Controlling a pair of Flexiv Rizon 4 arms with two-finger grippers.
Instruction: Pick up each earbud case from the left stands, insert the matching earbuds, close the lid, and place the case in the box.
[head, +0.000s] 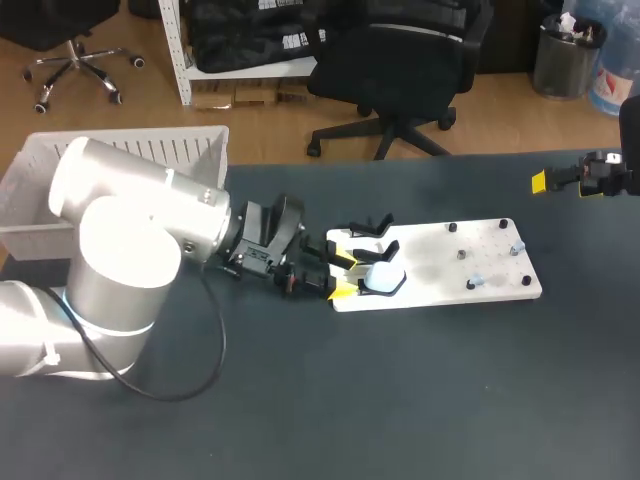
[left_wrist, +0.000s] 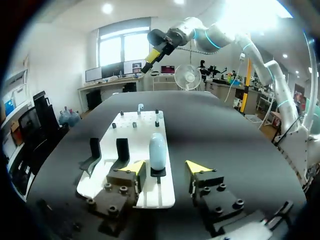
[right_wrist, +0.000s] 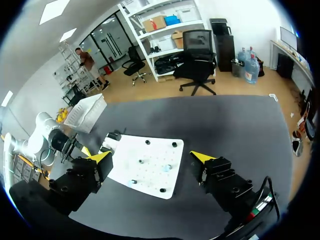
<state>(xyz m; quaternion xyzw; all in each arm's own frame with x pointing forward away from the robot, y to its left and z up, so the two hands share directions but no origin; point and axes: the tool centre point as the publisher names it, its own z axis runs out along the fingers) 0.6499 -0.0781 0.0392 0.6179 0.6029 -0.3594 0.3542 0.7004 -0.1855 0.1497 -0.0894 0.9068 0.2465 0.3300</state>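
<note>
Left gripper (left_wrist: 166, 166) released, just short of white earbud case (left_wrist: 157, 149) on stand (left_wrist: 158, 173); right gripper (right_wrist: 151, 156) released too, well apart

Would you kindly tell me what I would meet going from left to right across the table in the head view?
White box → left gripper → earbud case → right gripper.
</note>
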